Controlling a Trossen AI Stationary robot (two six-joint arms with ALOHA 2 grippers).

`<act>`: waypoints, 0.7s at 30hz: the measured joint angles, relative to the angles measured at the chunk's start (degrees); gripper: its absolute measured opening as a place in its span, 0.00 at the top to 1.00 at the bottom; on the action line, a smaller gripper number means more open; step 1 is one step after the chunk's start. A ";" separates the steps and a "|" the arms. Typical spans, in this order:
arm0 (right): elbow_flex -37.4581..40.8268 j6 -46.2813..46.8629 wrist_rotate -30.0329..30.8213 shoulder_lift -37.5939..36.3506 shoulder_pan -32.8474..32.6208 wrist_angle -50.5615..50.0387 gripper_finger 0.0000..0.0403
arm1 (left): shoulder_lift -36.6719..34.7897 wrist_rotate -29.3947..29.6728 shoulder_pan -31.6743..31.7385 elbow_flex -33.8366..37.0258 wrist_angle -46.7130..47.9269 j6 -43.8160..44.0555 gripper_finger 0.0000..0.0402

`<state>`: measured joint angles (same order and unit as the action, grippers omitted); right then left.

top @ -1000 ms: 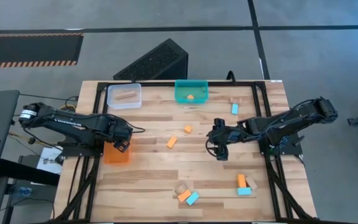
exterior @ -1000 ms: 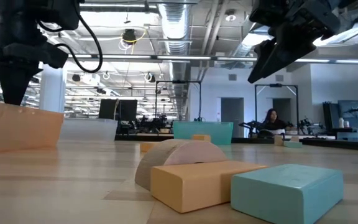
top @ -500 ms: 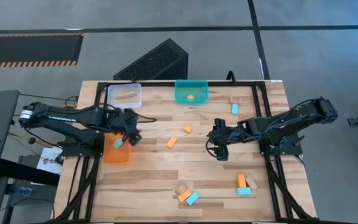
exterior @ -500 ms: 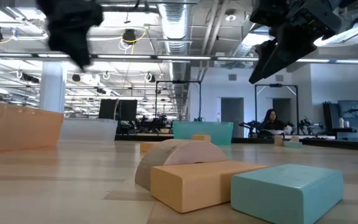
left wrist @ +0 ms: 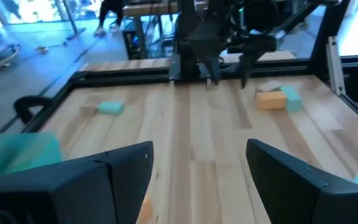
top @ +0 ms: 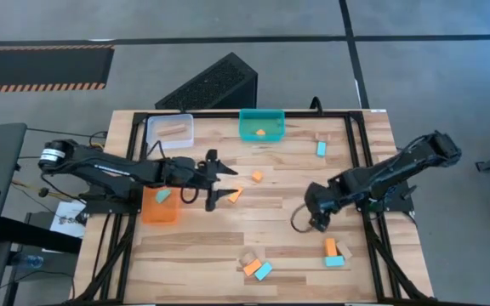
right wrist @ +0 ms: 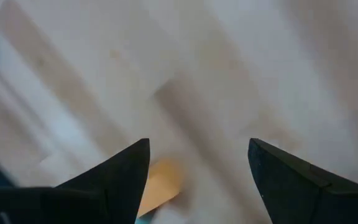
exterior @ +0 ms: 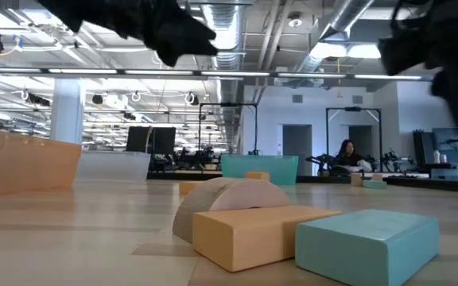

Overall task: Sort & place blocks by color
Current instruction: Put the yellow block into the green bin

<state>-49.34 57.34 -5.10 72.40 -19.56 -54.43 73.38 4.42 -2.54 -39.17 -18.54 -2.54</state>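
The blocks are scattered on the wooden table. Two orange blocks lie mid-table, just ahead of my left gripper, which is open, level and pointing toward the table's right. A teal block lies in the orange bin. My right gripper is open and points down over bare wood, short of an orange block, a teal block and a tan block. The right wrist view shows an orange block low between its fingers.
At the far edge, a clear bin holds a tan block and a teal bin holds an orange block. A teal block and a tan block lie far right. A tan arch, an orange block and a teal block cluster at the near edge.
My left gripper has swung from above the orange bin toward the table's middle, tipping from pointing down to level and rolling. A teal block now shows in that bin. My right gripper has gone toward the near right, tipping downward and rolling.
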 joint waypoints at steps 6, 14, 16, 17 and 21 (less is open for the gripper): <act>0.00 27.82 -2.76 0.01 -9.47 1.86 0.26 | 4.55 -6.72 3.33 0.21 -1.83 -0.42 0.38; 0.00 47.95 -2.65 5.30 -18.50 1.49 0.26 | 7.59 -16.68 6.44 0.19 -6.67 -2.18 0.38; 0.02 48.76 -2.68 7.55 -19.03 2.40 0.26 | 7.52 -17.46 6.79 0.19 -6.86 -2.21 0.38; 0.02 48.74 -2.78 8.54 -19.14 3.19 0.26 | 7.52 -17.66 6.92 0.19 -6.84 -2.21 0.38; 0.02 46.84 -2.86 11.82 -18.87 6.13 0.26 | 7.52 -18.96 6.92 0.19 -7.15 -2.22 0.38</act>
<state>-49.32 104.18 -7.96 84.22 -38.43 -48.30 80.90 -14.53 4.38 -38.98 -25.68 -4.77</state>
